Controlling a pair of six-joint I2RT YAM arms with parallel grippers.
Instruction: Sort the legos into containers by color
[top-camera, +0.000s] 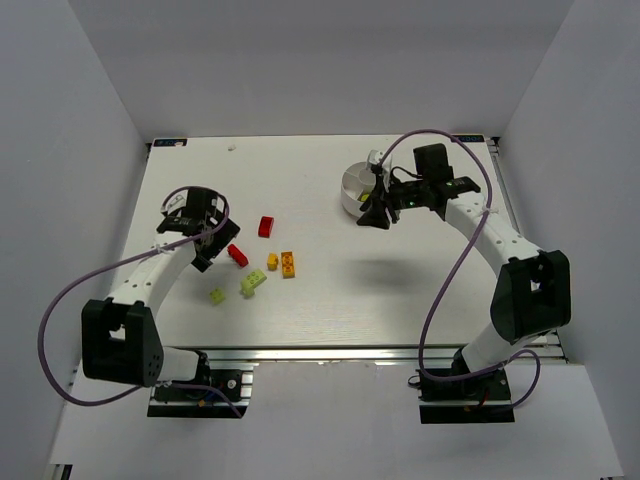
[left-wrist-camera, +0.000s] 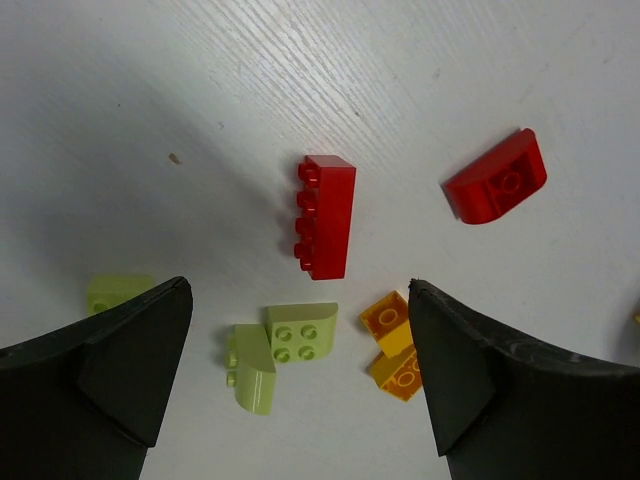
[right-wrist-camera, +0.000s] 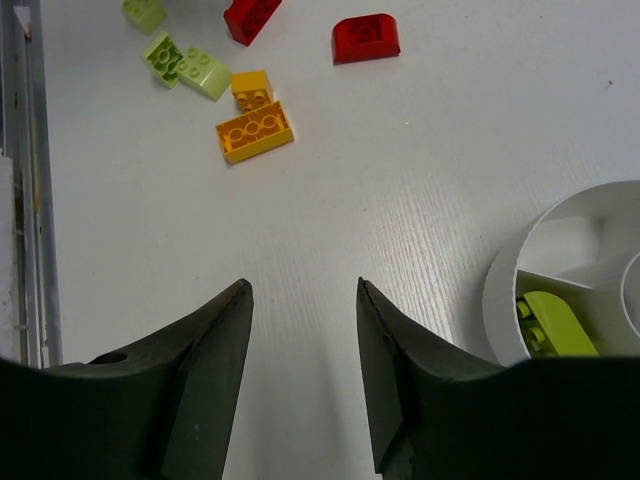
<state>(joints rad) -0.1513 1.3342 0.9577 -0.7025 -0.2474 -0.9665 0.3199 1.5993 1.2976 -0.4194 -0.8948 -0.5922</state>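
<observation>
Loose legos lie left of centre on the table: a long red brick (left-wrist-camera: 328, 215), a rounded red brick (left-wrist-camera: 497, 180), two lime bricks touching each other (left-wrist-camera: 300, 332), a third lime brick (left-wrist-camera: 115, 292) and two orange-yellow bricks (left-wrist-camera: 390, 320). My left gripper (left-wrist-camera: 298, 284) is open and empty above them, just left of the long red brick; it also shows in the top view (top-camera: 205, 250). The white dish (top-camera: 350, 188) stands at the back right. My right gripper (right-wrist-camera: 302, 283) is open and empty over bare table beside the dish (right-wrist-camera: 505, 290). One lime brick (right-wrist-camera: 555, 325) lies in a wedge section.
White walls close in the table on the left, right and back. An aluminium rail (right-wrist-camera: 25, 180) runs along the near table edge. The right arm's purple cable (top-camera: 440, 290) loops over the right side of the table.
</observation>
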